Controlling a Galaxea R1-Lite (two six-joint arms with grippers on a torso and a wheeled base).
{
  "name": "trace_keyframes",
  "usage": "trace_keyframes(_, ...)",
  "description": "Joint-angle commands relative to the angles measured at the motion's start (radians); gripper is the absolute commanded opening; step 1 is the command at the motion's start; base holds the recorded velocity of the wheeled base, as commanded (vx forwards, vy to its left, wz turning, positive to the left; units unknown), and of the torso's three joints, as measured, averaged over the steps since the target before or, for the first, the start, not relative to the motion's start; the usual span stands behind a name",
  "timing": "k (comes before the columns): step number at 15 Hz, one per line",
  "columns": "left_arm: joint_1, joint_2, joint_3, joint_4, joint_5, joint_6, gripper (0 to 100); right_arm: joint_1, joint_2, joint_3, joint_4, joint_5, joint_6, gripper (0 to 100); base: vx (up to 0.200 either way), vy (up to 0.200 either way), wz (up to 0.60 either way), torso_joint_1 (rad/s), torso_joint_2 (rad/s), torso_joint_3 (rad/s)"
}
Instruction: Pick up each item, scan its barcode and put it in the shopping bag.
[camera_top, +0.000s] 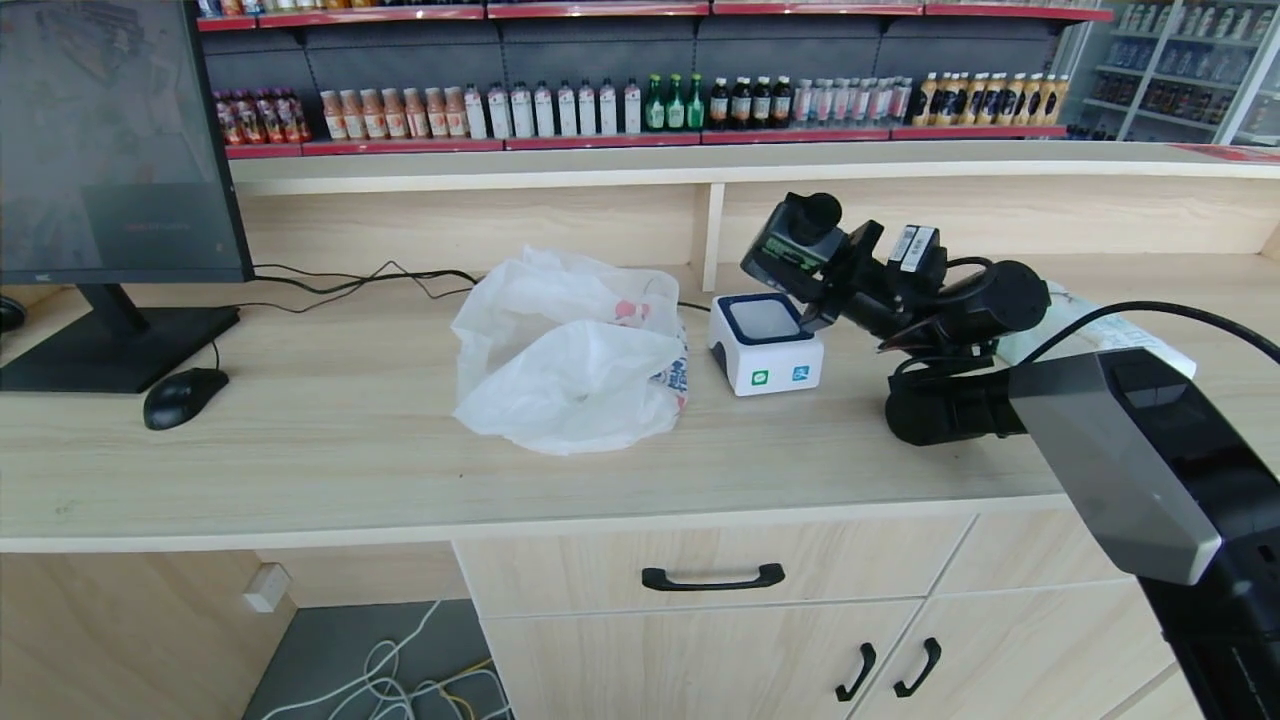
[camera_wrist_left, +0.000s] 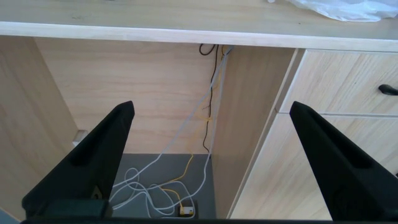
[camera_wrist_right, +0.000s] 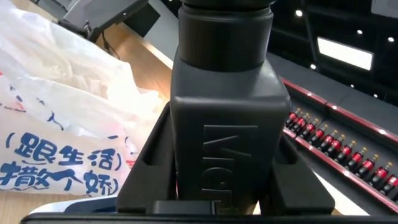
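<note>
Far left edge of the counter (camera_top: 350, 450): a dark monitor (camera_top: 110, 140) on a black stand, with a black mouse (camera_top: 185, 396) just in front of the stand's right corner. Thin black cables (camera_top: 360, 280) along the back edge, between the monitor and the bag.

Below the front edge, facing the open recess under the counter's left part: left gripper (camera_wrist_left: 211, 168), jaws spread wide with nothing between them. Loose white and yellow wires (camera_wrist_left: 161, 186) on the recess floor beyond.

Mid-counter: white plastic shopping bag (camera_top: 575, 350), crumpled and slumped, with red and blue print on its right flank. Contents hidden by the plastic; impossible to tell whether anything lies inside.

Just beside the bag's right flank: a small white scanner (camera_top: 765, 365), dark-framed window facing up.

Above the scanner's back right corner: a dark boxy bottle (camera_top: 795, 245) with a round black cap and a green label on one side. Held tilted, clamped in the right gripper (camera_top: 838, 282), fingers (camera_wrist_right: 146, 174) pressed against both flat sides. Impossible to tell whether bottle and scanner touch.

Near the right edge, partly behind the right arm: a pale flat packet (camera_top: 1090, 330), kind unclear.

Beyond the back edge: store shelves (camera_top: 600, 140) lined with drinks. Under the front edge, right part: a drawer with a black handle (camera_top: 712, 578).
</note>
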Motion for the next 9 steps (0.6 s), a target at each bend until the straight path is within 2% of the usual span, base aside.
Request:
trace_keyframes(1,0.000,0.000,0.000,0.000,0.000,-0.001,100,0.024,-0.018,-0.005,-0.001,-0.042,0.044,0,0.000,0.000,0.00,0.000,0.00,0.000)
trace_keyframes(5,0.000,0.000,0.000,0.000,0.000,-0.001,100,0.030,-0.087,0.004,-0.001,-0.076,0.114,0,0.000,0.000,0.00,0.000,0.00,0.000)
trace_keyframes(9,0.000,0.000,0.000,0.000,0.000,-0.002,100,0.087,-0.203,0.035,-0.001,-0.281,0.219,0,0.000,0.000,0.00,0.000,0.00,0.000)
